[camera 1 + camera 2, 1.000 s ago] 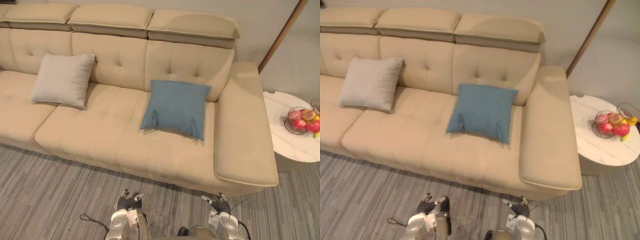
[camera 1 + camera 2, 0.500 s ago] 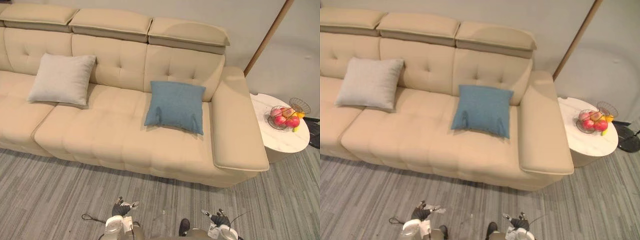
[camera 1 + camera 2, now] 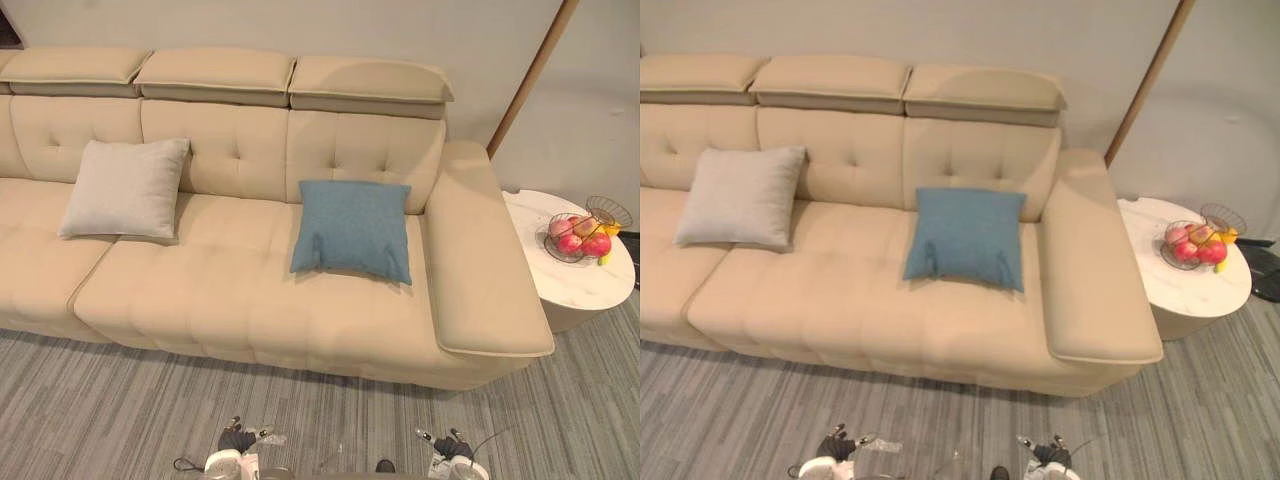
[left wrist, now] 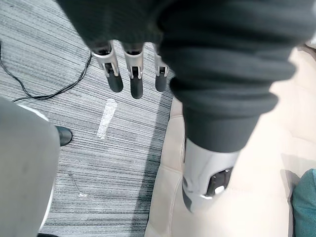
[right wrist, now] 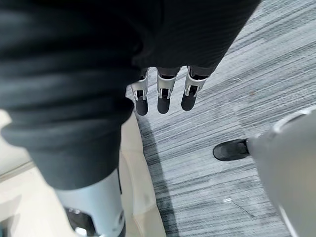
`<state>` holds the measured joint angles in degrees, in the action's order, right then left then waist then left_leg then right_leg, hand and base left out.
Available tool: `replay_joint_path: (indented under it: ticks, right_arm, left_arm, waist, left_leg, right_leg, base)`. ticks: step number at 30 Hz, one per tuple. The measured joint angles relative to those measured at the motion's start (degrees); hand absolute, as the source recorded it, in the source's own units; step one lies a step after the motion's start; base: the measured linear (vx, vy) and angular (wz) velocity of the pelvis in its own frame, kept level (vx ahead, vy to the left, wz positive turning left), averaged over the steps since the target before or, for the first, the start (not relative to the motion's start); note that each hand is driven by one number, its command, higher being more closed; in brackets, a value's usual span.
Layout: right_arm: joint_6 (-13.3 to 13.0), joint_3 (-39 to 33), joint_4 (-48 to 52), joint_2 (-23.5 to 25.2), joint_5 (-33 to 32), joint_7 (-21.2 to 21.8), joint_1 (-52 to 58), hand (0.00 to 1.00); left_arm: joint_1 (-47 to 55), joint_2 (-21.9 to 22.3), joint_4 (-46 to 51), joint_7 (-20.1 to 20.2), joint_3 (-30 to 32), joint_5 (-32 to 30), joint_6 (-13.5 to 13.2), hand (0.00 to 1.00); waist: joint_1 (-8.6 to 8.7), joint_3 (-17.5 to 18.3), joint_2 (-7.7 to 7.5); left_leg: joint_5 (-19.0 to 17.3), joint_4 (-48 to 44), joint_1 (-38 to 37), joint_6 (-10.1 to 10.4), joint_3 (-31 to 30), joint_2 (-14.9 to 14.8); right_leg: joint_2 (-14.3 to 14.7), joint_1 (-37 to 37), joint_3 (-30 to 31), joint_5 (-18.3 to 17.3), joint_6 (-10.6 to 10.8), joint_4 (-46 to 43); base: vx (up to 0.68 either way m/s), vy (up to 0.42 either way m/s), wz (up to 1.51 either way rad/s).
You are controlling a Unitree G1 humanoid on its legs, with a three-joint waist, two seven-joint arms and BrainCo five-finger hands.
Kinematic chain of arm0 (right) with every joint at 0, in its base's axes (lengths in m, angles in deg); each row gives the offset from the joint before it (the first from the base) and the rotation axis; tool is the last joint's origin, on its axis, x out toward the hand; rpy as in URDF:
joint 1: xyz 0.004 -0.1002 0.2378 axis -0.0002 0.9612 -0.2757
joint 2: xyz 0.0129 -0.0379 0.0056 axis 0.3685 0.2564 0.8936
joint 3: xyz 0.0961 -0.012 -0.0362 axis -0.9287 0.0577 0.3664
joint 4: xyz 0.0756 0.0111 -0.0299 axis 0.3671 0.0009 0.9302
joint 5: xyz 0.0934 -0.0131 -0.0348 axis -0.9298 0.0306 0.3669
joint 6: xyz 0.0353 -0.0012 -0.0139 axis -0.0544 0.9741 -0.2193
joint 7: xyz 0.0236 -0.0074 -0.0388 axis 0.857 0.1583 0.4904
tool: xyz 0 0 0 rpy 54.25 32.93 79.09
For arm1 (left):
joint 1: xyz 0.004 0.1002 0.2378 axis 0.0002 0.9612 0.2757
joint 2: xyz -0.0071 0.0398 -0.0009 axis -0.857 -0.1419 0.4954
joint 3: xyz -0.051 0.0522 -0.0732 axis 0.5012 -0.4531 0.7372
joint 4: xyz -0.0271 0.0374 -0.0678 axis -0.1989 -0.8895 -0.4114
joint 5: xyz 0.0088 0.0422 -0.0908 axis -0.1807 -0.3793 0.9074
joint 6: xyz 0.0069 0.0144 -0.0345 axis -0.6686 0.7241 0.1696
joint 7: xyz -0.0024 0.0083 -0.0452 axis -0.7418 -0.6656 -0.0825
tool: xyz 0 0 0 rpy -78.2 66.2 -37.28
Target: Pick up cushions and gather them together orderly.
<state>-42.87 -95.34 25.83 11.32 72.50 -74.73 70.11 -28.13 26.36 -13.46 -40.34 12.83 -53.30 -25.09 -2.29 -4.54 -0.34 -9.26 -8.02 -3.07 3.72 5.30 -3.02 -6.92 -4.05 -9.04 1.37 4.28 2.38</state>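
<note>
A blue cushion (image 3: pixel 352 230) leans against the back of the beige sofa (image 3: pixel 250 300) on its right seat. A light grey cushion (image 3: pixel 125 188) leans further left, about one seat away. My left hand (image 3: pixel 240 441) and right hand (image 3: pixel 447 445) hang low over the grey floor in front of the sofa, far from both cushions. In the left wrist view the left hand's fingers (image 4: pixel 133 74) point straight down and hold nothing. The right hand's fingers (image 5: pixel 165 94) are likewise straight and empty. A corner of the blue cushion (image 4: pixel 303 202) shows in the left wrist view.
A round white side table (image 3: pixel 590 285) stands right of the sofa's armrest (image 3: pixel 485 270), bearing a wire bowl of fruit (image 3: pixel 578 238). A wooden pole (image 3: pixel 525 75) leans at the wall behind. Grey striped carpet (image 3: pixel 120 410) lies between me and the sofa.
The camera has pulled back and shifted, so the sofa sits lower in the picture and my hands show smaller at the bottom edge. The cushions have not moved.
</note>
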Motion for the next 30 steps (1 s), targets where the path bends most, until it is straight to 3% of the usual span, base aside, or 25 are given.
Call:
replay_joint_path:
  ticks: [9,11,12,18,25,30]
  right_arm:
    - [0.1,0.0,-1.4,-0.3,0.0,0.1,0.6,0.00]
    - [0.1,0.0,-1.4,-0.3,0.0,0.1,0.6,0.00]
    - [0.4,0.0,-1.3,-0.4,0.0,-0.1,0.6,0.00]
    - [0.4,0.0,-1.3,-0.4,0.0,-0.1,0.7,0.00]
    - [0.7,-1.1,-0.5,-0.4,-0.1,0.0,2.7,0.00]
    - [1.5,-2.8,3.0,-0.2,-0.4,0.0,5.2,0.00]
  left_arm:
    - [0.1,-0.7,-0.7,0.0,0.0,0.0,0.1,0.00]
    - [0.1,-0.7,-0.7,0.0,0.0,0.0,0.1,0.00]
    - [0.8,-1.0,-0.7,0.0,-0.7,0.0,0.1,0.00]
    - [0.9,-1.0,-0.7,0.0,-0.7,0.0,0.1,0.00]
    - [1.2,-1.4,-0.8,0.3,-0.8,0.1,0.2,0.00]
    - [1.2,-0.6,-0.5,1.3,1.0,0.0,0.9,0.00]
  waist:
    - [0.08,0.3,-0.30]
    - [0.33,0.4,-0.39]
    - [1.80,0.9,-0.10]
    - [1.87,1.0,-0.17]
    - [2.93,0.7,0.46]
    - [3.65,-0.6,0.98]
  left_leg:
    - [1.2,2.5,-1.3,-0.4,-1.1,0.3]
    - [1.9,3.5,-1.5,-0.3,-1.1,0.4]
    - [2.0,5.0,-2.9,-0.2,-2.1,0.6]
    - [2.0,5.0,-2.9,-0.2,-2.1,0.6]
    - [2.4,6.0,-3.1,-0.2,0.6,0.3]
    - [1.4,4.2,-5.0,0.7,6.1,-1.2]
  right_leg:
    - [-0.2,0.0,0.0,0.4,0.3,0.0]
    - [-0.2,0.1,0.1,0.5,0.4,0.3]
    - [-0.2,-0.8,0.2,0.6,0.7,0.9]
    - [-0.2,-0.7,0.1,0.6,0.7,0.9]
    - [-0.4,0.2,0.3,0.1,1.1,-0.8]
    - [0.1,2.1,4.0,-3.2,0.9,-7.2]
  base:
    - [-0.08,-0.015,0.02]
    - [-0.06,-0.017,-0.01]
    - [0.00,0.000,0.00]
    - [0.00,0.000,0.00]
    - [-0.01,-0.002,-0.08]
    - [-0.04,-0.016,-0.24]
